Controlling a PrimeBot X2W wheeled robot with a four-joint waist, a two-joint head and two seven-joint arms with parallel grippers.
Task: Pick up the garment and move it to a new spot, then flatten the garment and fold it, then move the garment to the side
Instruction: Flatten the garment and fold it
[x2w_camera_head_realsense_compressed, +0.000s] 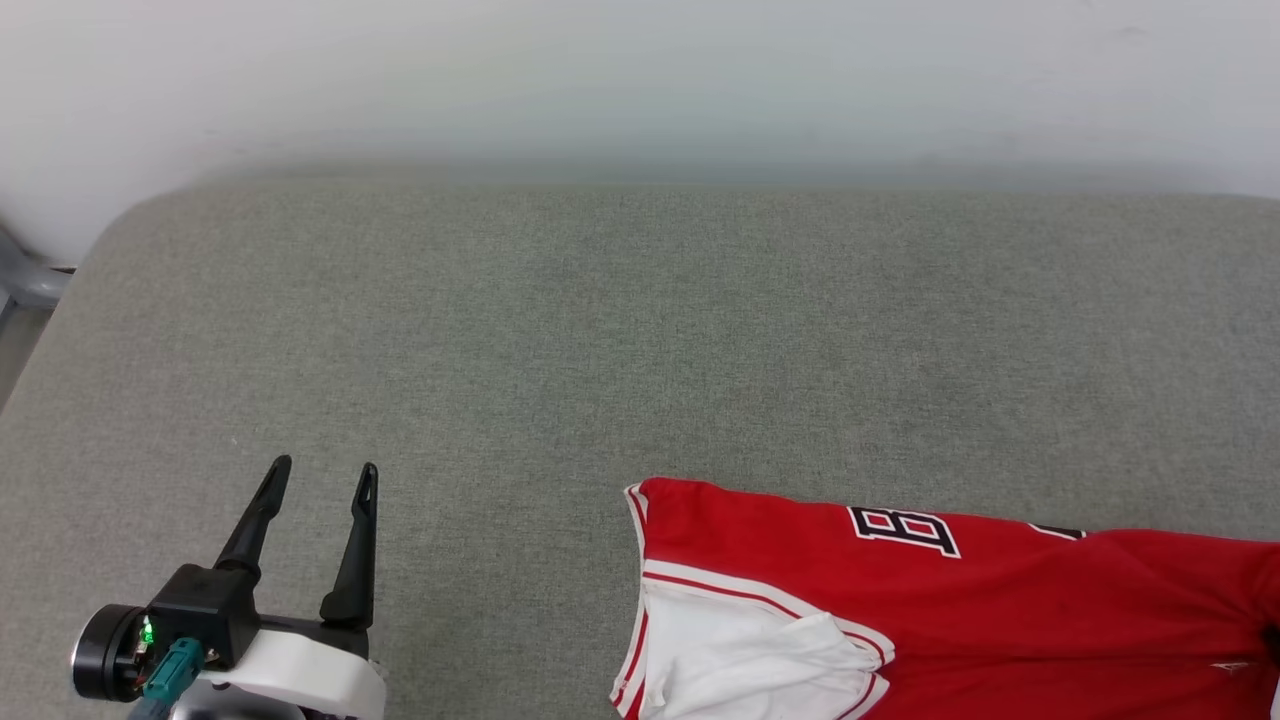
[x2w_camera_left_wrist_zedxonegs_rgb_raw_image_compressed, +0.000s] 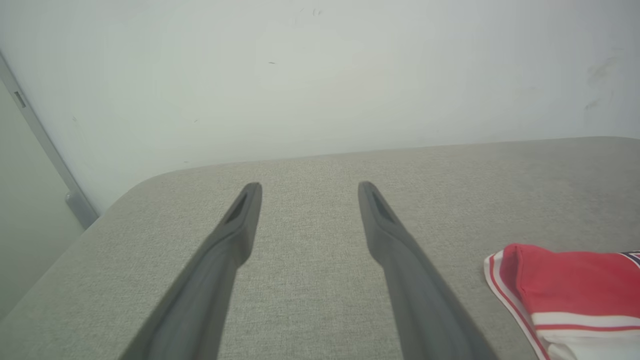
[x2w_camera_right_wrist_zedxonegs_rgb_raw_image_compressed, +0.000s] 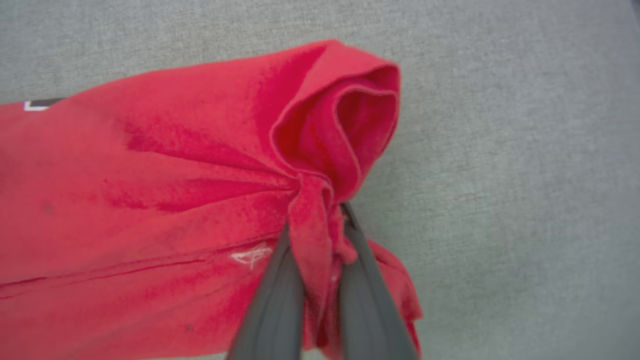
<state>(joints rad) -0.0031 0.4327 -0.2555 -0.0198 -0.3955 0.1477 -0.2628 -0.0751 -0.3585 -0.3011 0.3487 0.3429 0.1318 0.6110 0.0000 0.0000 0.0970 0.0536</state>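
You are starting the move, right gripper (x2w_camera_right_wrist_zedxonegs_rgb_raw_image_compressed: 320, 220) clenching a fold of the garment (x2w_camera_right_wrist_zedxonegs_rgb_raw_image_compressed: 150, 175), left gripper (x2w_camera_head_realsense_compressed: 326, 466) hanging open; moving it a short way and letting go likely follows.

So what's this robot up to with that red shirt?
It is handling a red jersey that lies on the grey padded surface. The right gripper is shut on a fold of the red cloth near one end, and the cloth puckers around the grip, so it looks ready to lift or drag it. The left gripper is open and holds nothing, off to the side and apart from the jersey.
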